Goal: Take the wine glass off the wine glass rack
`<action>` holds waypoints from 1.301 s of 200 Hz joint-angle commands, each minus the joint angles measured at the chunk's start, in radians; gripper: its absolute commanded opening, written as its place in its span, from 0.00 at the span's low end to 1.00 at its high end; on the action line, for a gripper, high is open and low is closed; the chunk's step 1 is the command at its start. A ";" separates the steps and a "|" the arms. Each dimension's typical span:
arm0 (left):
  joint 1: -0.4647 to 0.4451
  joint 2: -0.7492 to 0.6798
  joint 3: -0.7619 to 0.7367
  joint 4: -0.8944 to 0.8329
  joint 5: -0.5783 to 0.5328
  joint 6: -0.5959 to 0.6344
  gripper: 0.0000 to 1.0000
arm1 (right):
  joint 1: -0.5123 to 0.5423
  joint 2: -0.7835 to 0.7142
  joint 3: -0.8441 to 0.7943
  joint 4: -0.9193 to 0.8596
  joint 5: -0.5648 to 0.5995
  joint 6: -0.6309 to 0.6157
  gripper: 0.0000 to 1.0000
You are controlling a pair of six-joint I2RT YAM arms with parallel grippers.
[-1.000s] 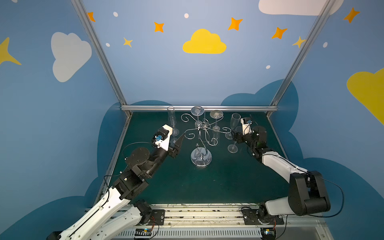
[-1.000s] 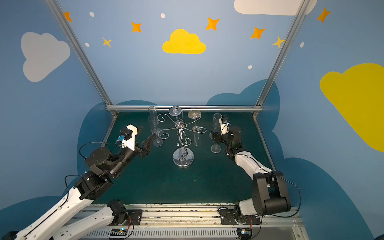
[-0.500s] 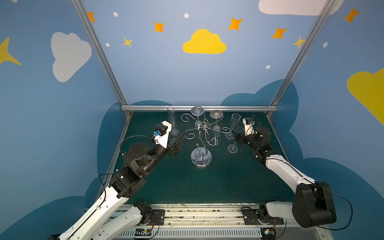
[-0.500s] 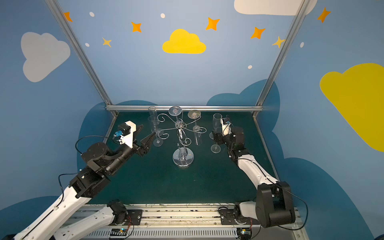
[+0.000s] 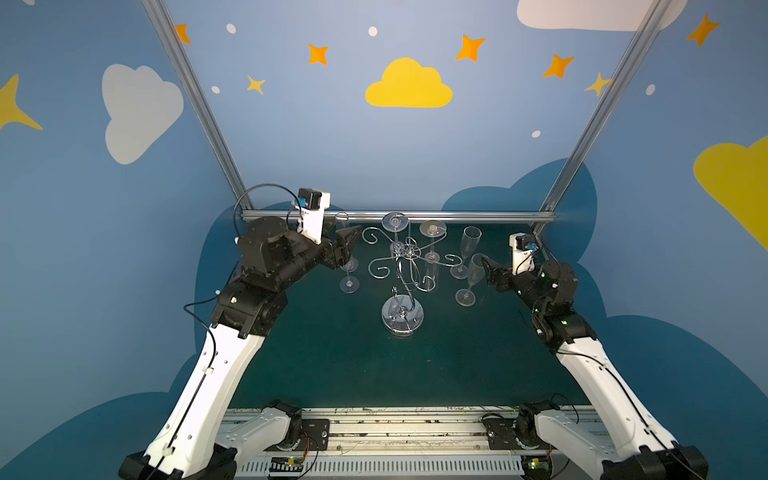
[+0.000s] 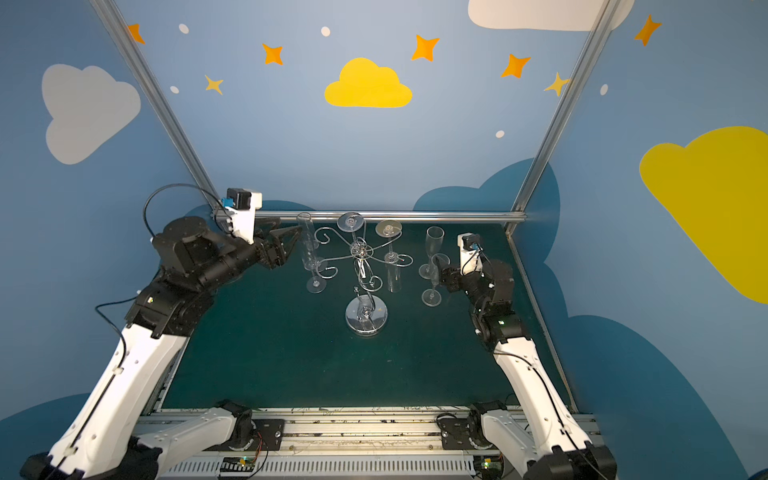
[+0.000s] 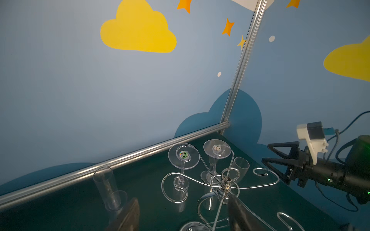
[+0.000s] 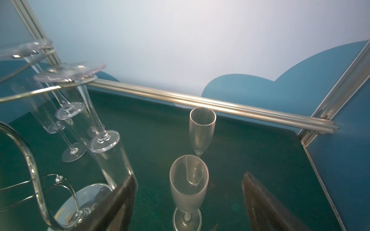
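My jaws are apart and empty on both sides: the left gripper (image 5: 348, 248) is raised beside the rack (image 5: 409, 266), and the right gripper (image 5: 487, 266) sits low, just beside a standing glass (image 5: 471, 276). Two glasses hang foot-up at the rack's back, and the hung glass (image 5: 395, 222) nearer my left looks like the next take. I'd bring the left jaws level around its stem below the wire, close gently, then slide it out along the arm's open end rather than lift, minding the left glasses (image 5: 349, 286) standing close by.

hanging wine glass (image 8: 70, 73) foot blurred, wine glass rack (image 7: 225, 182) base cut off
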 commanded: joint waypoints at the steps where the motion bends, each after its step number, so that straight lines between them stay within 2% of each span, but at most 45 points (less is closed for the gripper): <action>1: 0.080 0.078 0.084 -0.090 0.212 -0.109 0.69 | -0.003 -0.087 0.016 -0.072 0.005 0.032 0.84; 23: 0.195 0.197 0.134 -0.027 0.440 -0.271 0.67 | -0.004 -0.157 0.050 -0.193 -0.005 0.067 0.84; 39: 0.237 0.288 0.167 0.044 0.574 -0.379 0.66 | -0.004 -0.195 0.075 -0.263 -0.034 0.086 0.84; 75: 0.242 0.478 0.287 0.090 0.724 -0.479 0.66 | -0.003 -0.264 0.111 -0.371 -0.097 0.125 0.84; 100: 0.232 0.575 0.357 0.073 0.768 -0.483 0.65 | -0.001 -0.294 0.135 -0.430 -0.118 0.145 0.84; 123: 0.208 0.650 0.421 0.010 0.806 -0.443 0.58 | -0.001 -0.305 0.157 -0.474 -0.108 0.146 0.84; 158: 0.180 0.731 0.465 -0.032 0.817 -0.416 0.56 | -0.001 -0.296 0.201 -0.532 -0.105 0.134 0.84; 202: 0.155 0.791 0.493 -0.118 0.804 -0.346 0.56 | -0.001 -0.298 0.210 -0.544 -0.110 0.137 0.84; 260: 0.125 0.825 0.495 -0.122 0.818 -0.350 0.50 | -0.001 -0.292 0.204 -0.558 -0.089 0.123 0.84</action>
